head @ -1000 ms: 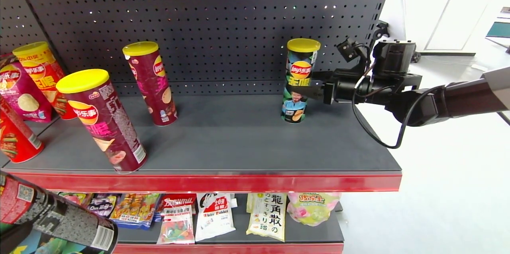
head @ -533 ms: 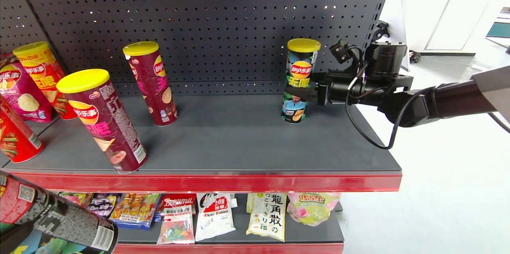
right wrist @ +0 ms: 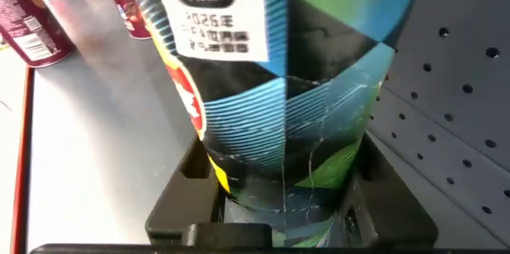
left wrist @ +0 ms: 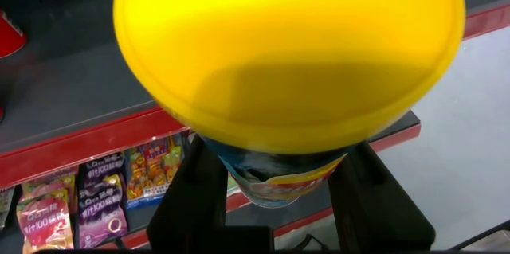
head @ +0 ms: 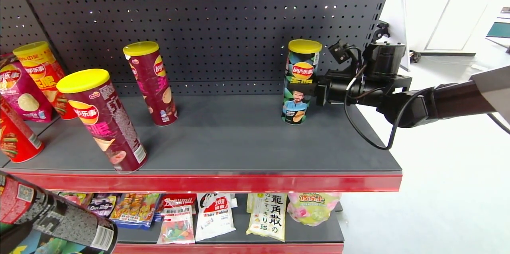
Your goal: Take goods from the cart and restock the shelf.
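Right hand clamped on a green can at the shelf's 2 o'clock.
The green can is a tall cylinder with glossy blue-green print and a smooth yellow lid, upright near the perforated pegboard. Flat black fingers press its middle from both sides. The shelf board is matte dark grey with a shiny red front lip. A maroon can stands at 10 o'clock, a twin at 8 o'clock. The left hand grips a second can, round and yellow-lidded.
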### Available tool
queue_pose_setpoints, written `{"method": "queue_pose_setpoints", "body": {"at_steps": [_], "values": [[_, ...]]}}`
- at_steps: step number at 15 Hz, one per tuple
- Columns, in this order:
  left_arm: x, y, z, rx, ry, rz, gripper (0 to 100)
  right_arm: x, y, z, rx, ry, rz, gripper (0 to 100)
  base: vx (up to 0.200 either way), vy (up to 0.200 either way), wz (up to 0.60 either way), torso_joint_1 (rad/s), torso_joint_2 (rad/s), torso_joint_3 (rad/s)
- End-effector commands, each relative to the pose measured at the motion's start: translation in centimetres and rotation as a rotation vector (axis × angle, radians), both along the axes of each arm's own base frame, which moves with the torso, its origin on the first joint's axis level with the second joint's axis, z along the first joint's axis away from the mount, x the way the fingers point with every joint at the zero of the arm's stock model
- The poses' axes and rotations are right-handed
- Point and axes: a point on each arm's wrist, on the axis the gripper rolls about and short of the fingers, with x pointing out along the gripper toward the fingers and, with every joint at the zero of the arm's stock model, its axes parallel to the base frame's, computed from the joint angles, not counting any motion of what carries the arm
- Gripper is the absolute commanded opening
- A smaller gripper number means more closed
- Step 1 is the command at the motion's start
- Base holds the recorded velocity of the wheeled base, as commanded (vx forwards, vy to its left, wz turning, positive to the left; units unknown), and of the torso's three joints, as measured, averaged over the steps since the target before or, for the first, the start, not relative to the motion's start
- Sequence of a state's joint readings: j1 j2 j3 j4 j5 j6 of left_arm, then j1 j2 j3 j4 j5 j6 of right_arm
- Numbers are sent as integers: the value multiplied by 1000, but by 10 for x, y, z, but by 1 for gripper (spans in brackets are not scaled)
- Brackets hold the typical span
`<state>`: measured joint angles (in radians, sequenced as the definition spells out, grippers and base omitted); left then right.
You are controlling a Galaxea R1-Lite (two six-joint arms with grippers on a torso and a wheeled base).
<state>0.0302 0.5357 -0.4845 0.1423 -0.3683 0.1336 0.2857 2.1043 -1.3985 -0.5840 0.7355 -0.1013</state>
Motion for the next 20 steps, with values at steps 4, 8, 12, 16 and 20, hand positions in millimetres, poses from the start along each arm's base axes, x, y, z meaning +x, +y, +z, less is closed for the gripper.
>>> {"method": "queue_pose_setpoints", "body": {"at_steps": [4,8,12,16,20], "values": [[0,0,1,2,-3,-1,0,-54,-15,25,-3,-9,-2,0,0,0,0,0,0,0],[7,0,5,22,9,-10,0,-88,-16,15,-34,30,28,0,0,0,0,0,0,0],[11,0,7,18,20,-11,0,-94,-8,10,-30,-3,57,0,0,0,0,0,0,0],[12,0,7,-16,36,-35,0,-99,0,1,-35,13,89,0,0,0,0,0,0,0],[15,0,6,-19,54,-33,0,-97,0,-4,-40,25,93,0,0,0,0,0,0,0]]}}
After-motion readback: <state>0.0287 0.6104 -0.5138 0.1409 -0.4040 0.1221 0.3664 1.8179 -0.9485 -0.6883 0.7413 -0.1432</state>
